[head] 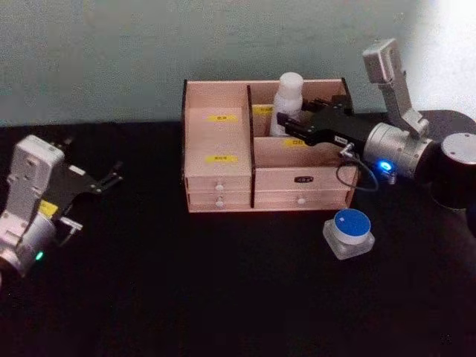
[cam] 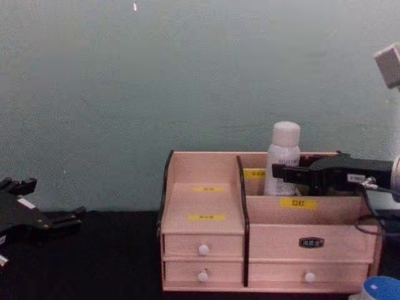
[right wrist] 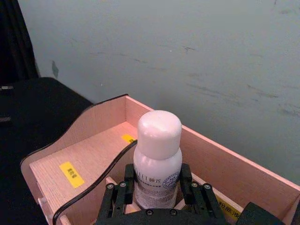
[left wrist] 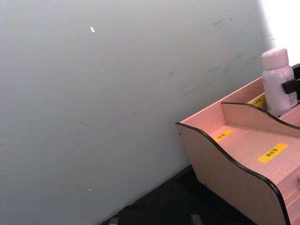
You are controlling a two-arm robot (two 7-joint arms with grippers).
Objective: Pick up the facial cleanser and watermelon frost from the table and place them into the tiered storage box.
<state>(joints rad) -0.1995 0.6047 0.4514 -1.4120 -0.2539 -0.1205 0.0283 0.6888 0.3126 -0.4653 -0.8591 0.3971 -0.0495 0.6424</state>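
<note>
Black tabletop (head: 223,297) meets grey-green wall (head: 111,52); right gripper (head: 287,123) clasps facial cleanser (head: 290,89) inside tiered storage box (head: 216,137), left gripper (head: 110,177) splayed.

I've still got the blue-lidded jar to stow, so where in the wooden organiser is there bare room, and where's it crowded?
Free: in the tiered storage box, both labelled steps between its left wall and the dark divider. Crowded: the right rear bay, where the right gripper has its jaws around the white bottle.

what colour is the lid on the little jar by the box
Blue: the round lid on the small clear square jar, best seen in the head view.
</note>
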